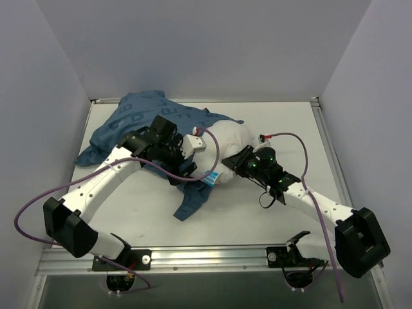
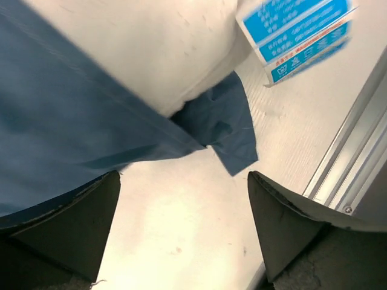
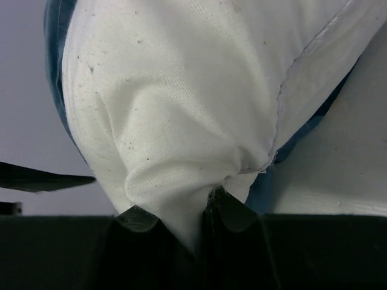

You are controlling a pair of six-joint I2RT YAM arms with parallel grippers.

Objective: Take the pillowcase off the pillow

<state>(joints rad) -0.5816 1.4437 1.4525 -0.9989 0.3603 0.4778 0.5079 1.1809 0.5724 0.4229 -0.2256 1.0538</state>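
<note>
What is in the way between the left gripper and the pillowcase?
Nothing visible. The left gripper is open over bare table, and the pillowcase lies right at one of its fingers, with the pillow just beyond.

The pillow (image 1: 230,143) lies at the middle of the worktop (image 1: 270,212). The pillowcase (image 1: 138,119) is heaped to the pillow's left and behind it, lapping over its left end. One strip of it runs out from under the pillow toward the near edge. The care tag (image 1: 212,178) sticks out at the pillow's near-left corner, above that strip. The left gripper (image 2: 184,181) hangs at the same corner, its fingers (image 2: 91,223) spread wide over the worktop. At the pillow's near-right side, the right gripper (image 3: 205,205) pinches a fold of the pillow.
</note>
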